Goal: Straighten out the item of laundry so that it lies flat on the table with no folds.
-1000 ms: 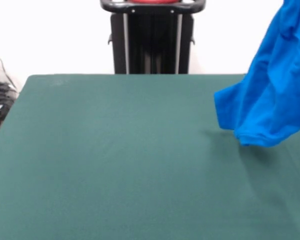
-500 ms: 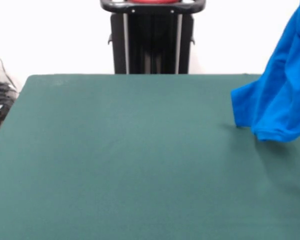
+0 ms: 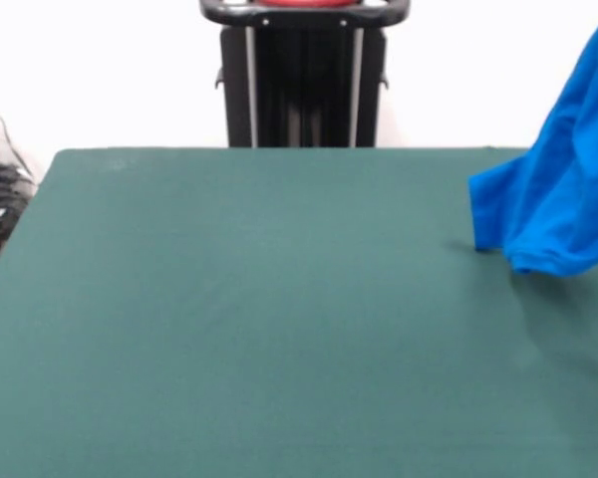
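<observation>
1. You see the blue T-shirt (image 3: 561,194) at the picture's 3 o'clock edge, hanging bunched from above.
2. Its lowest hem sits at or just above the green table (image 3: 249,319), casting a faint shadow beneath; you cannot tell if it touches.
3. The gripper is out of frame, so you cannot tell how it grasps.
4. The black pedestal (image 3: 302,75) stands at 12 o'clock.

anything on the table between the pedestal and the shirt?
Nothing. The front view shows only bare green table between the pedestal and the hanging blue shirt.
</observation>
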